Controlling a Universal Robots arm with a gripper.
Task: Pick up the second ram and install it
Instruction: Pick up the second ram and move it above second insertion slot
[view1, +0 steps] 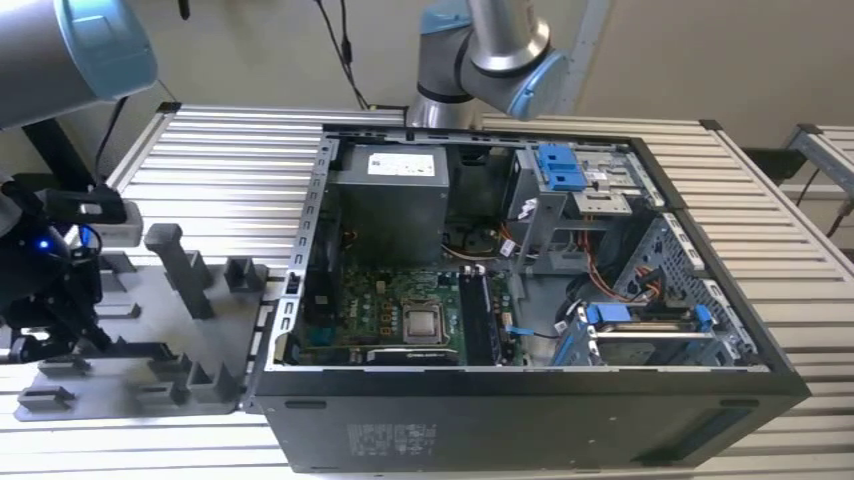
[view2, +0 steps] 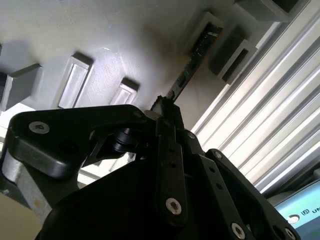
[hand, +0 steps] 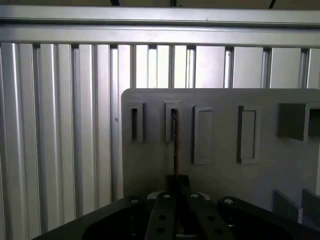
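First wrist view: my gripper (hand: 176, 187) was pinched shut on the second ram (hand: 175, 145), seen edge-on at its tray pocket.

My jaws were drawn together on the near end of the thin stick. Holding it across its flat faces seemed to me the surest grip on so narrow a board. Its far end met a narrow pocket of the grey tray (hand: 220, 150), though I could not tell whether it was seated there or just clear. In the second wrist view the stick ran straight from my fingertips to that pocket, which was shaped to hold it on edge. The tray lay on the slatted table (hand: 60, 125). In the exterior view the open computer case (view1: 534, 420) sat just beside the tray, its motherboard (view1: 387, 300) facing up to receive the stick.
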